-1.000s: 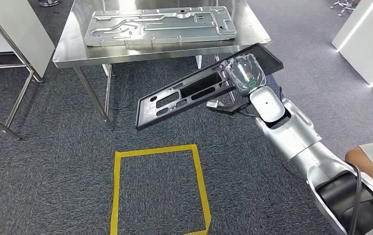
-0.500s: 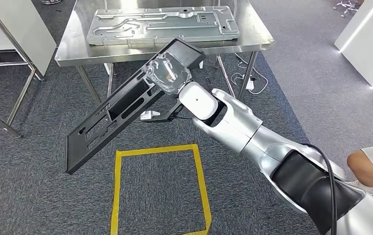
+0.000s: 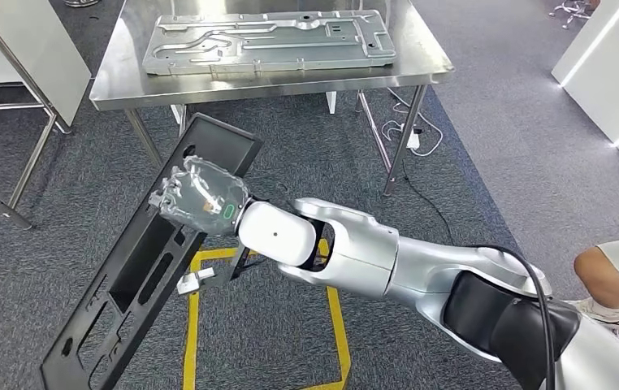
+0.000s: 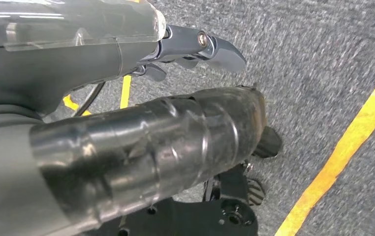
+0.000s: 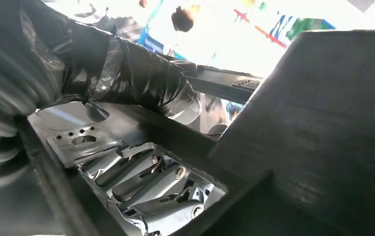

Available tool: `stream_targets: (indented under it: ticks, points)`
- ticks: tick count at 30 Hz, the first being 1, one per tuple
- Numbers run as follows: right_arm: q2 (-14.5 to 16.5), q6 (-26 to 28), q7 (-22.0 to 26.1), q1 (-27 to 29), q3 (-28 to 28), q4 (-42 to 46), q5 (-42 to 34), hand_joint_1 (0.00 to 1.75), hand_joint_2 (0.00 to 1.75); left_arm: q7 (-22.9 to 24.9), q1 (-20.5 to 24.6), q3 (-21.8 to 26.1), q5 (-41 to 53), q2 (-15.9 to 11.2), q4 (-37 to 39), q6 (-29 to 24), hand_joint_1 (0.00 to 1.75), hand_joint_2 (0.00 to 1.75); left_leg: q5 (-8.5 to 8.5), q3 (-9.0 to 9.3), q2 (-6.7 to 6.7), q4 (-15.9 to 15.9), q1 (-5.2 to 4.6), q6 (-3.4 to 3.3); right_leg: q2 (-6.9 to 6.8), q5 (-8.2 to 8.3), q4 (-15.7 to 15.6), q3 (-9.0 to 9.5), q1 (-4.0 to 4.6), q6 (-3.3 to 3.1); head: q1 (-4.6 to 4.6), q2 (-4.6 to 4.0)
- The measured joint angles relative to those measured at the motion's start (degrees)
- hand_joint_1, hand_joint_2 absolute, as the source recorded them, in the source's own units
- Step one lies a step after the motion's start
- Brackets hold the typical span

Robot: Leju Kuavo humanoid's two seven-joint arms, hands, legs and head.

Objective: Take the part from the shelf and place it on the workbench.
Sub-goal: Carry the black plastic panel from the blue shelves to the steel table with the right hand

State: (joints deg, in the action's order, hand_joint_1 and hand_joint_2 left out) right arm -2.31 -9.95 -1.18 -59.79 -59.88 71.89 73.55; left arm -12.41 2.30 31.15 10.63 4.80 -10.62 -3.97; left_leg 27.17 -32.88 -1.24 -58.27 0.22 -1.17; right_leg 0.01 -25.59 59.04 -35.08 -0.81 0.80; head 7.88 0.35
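Fingers [image 5: 146,177] of the right hand [image 3: 201,197] are curled through a cutout in the long black panel [image 3: 140,268], gripping it near its upper end, so the panel hangs slanted over the carpet [image 3: 469,187], short of the steel counter [image 3: 420,61]; the left hand [image 4: 126,44] hangs over the carpet with nothing seen in it, though how its fingers lie I cannot tell. Judging by its straight line, the panel is stiff, and it looks fairly light but long, so a hold this far from its middle will likely let the free end swing. A grip through a cutout nearer the centre should steady it better.
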Motion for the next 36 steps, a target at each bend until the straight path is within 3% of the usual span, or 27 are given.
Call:
stream_targets:
  ticks: [8, 16, 34, 36]
  points:
    - [-1.97, 5.84, -3.62, -1.93, -3.67, 9.3, 5.83, 1.75, 1.75, 0.87, -0.11, 1.22, 0.25, 0.15, 0.0, -0.96, 0.0, 0.0, 0.01, 0.03, -0.04, -0.08, -0.01, 0.01, 0.06, 0.02, -0.02, 0.02, -0.01, 0.01, 0.0, 0.0]
    - [-5.75, 3.9, -3.66, -7.26, 0.77, 15.75, 5.78, 1.75, 1.75, 0.94, -0.26, 2.3, 0.75, 0.34, 0.0, -1.28, 0.0, 0.0, 0.03, 0.03, -0.06, -0.12, -0.01, -0.01, 0.05, 0.06, -0.03, 0.05, -0.02, 0.07, 0.01, 0.0]
    - [-10.27, 2.2, -3.71, -8.89, 4.47, 16.96, 3.71, 1.75, 1.75, 1.11, -0.24, 3.18, 0.91, 0.68, 0.0, -1.08, 0.0, 0.0, 0.04, 0.02, -0.05, -0.15, -0.06, -0.02, 0.07, 0.06, -0.04, 0.05, 0.02, 0.07, -0.01, 0.0]
    - [-10.56, 2.21, -3.69, -8.76, 4.56, 16.93, 3.71, 1.75, 1.75, 0.87, -0.23, 3.27, 0.95, 0.7, 0.0, -0.7, 0.0, 0.0, 0.2, -0.07, -0.05, -0.36, -0.14, -0.28, 0.06, 0.13, -0.19, 0.07, -0.19, 0.21, -0.01, 0.0]
